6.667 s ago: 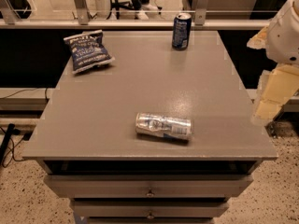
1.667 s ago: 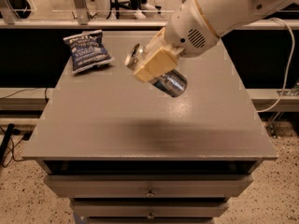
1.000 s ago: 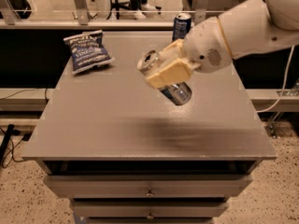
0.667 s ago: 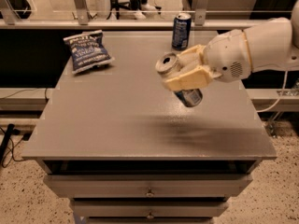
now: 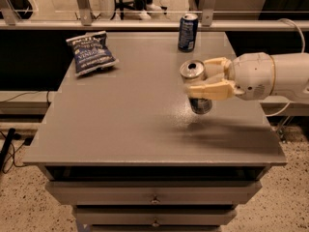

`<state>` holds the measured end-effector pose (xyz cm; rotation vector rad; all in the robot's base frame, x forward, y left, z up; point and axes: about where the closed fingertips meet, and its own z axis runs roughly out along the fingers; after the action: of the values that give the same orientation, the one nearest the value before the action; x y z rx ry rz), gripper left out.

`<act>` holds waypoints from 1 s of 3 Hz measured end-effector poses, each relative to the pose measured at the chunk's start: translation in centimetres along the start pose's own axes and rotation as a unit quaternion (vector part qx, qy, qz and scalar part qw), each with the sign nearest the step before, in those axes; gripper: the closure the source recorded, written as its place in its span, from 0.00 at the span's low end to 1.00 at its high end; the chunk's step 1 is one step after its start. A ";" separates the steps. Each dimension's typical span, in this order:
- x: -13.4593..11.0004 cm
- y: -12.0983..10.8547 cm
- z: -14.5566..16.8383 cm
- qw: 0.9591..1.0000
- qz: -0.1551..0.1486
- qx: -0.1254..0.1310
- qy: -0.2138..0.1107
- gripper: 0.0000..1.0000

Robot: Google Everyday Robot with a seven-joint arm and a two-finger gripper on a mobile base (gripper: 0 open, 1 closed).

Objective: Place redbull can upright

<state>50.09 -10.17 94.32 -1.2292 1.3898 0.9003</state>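
Observation:
The redbull can point(image 5: 197, 72) is a slim silver can with its shiny top and pull-tab facing up. It stands nearly upright over the right middle of the grey table point(image 5: 125, 115), its base at or just above the surface. My gripper point(image 5: 208, 79) reaches in from the right on a white arm point(image 5: 270, 76). Its cream fingers point(image 5: 212, 89) are shut around the can's upper body.
A dark blue can point(image 5: 188, 31) stands upright at the table's far edge, behind my gripper. A blue chip bag point(image 5: 91, 52) lies at the far left. Drawers point(image 5: 154, 195) sit below the tabletop. A railing runs behind the table.
The can lay on its side at first. My gripper has lifted it, carried it to the right and turned it from tilted to nearly upright while lowering it.

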 end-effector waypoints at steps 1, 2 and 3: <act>0.4 -0.1 -0.7 0.999 0.002 -0.002 -0.053 1.00; 0.8 -0.2 -1.4 0.996 0.009 -0.003 -0.090 1.00; 1.0 -0.4 -1.9 0.993 0.022 -0.006 -0.113 1.00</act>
<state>50.14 -12.32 93.76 -1.0729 1.2353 1.0460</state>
